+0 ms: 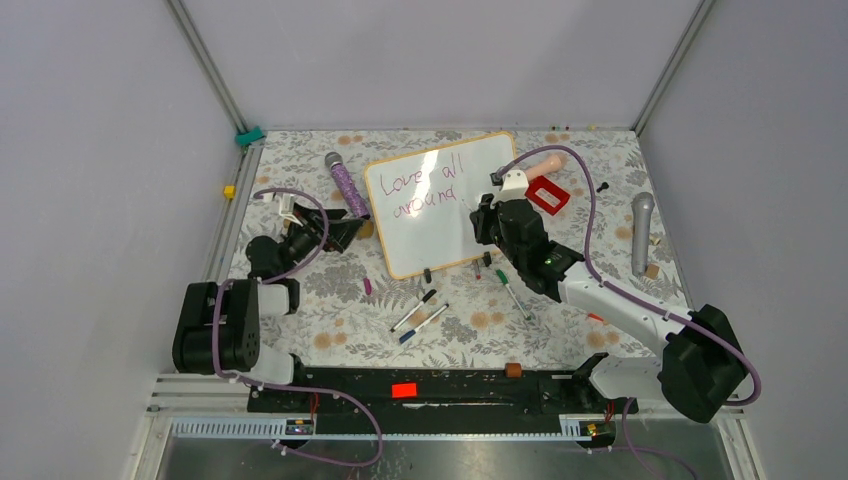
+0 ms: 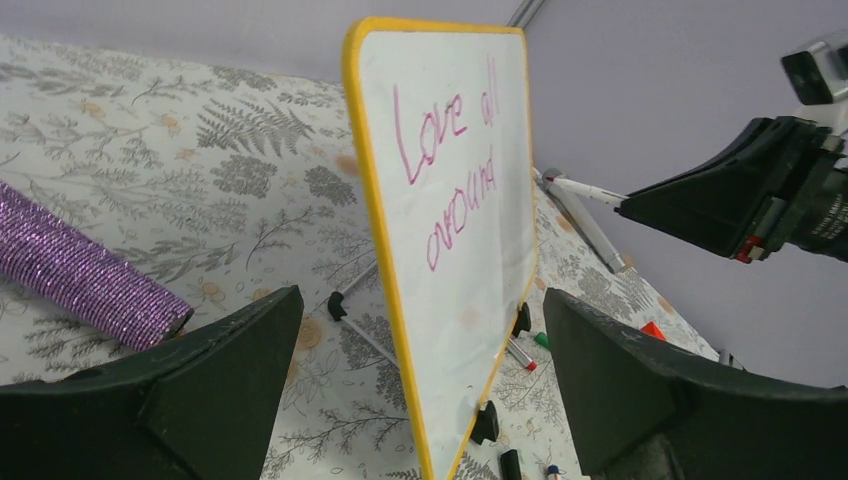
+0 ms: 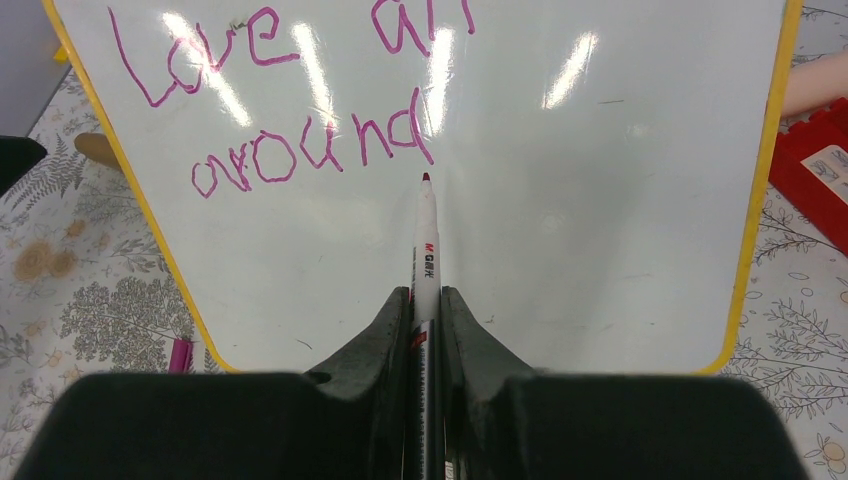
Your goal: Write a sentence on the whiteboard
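Two lines of purplish-pink cursive handwriting point(image 1: 413, 192), three words "Love all around", fill the far-left part of one glossy orange-framed whiteboard point(image 1: 440, 240) near the floral table's point(image 1: 340, 330) far edge, where the right gripper point(image 3: 427, 300) clamps one white marker point(image 3: 426, 235) over it and the left gripper point(image 1: 338, 230) gapes beside its left edge.

Purplish-pink handwriting point(image 3: 322, 150) marks a white, yellow-orange-framed whiteboard point(image 3: 560, 220) on a tabletop point(image 1: 330, 320) patterned with grey ferns and tan blossoms.

The whiteboard point(image 2: 470, 300), with pink writing point(image 2: 445, 165) reading "Love all around", showed between the widely parted left fingers point(image 2: 200, 400). A glittery purple tube point(image 2: 80, 275) lay on the flowery worktop point(image 2: 150, 150). A pen point(image 2: 585, 190) pointed in from the right.
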Robot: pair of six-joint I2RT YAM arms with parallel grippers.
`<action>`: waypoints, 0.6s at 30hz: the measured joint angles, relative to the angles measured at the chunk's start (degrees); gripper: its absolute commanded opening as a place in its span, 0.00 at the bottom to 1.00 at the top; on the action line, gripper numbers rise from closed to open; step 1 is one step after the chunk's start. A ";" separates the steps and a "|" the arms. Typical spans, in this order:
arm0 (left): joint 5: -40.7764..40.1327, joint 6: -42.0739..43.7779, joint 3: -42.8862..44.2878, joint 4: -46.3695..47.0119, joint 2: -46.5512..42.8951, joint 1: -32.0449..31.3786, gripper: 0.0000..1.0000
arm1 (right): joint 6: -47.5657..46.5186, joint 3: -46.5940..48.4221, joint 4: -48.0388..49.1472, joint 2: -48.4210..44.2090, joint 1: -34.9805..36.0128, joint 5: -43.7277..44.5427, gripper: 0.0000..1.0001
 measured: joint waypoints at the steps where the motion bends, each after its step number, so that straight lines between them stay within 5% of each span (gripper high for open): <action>1: 0.28 0.22 0.00 -0.35 -0.85 0.00 0.99 | 0.02 0.00 0.00 0.00 0.00 0.00 0.00; 10: 1.77 8.57 1.07 -10.36 -3.80 -1.73 0.99 | 0.00 0.00 0.00 0.00 0.00 0.00 0.00; 18: 5.35 5.62 1.68 -1.79 4.72 -1.20 0.86 | 0.00 0.00 0.02 0.00 0.00 -0.02 0.00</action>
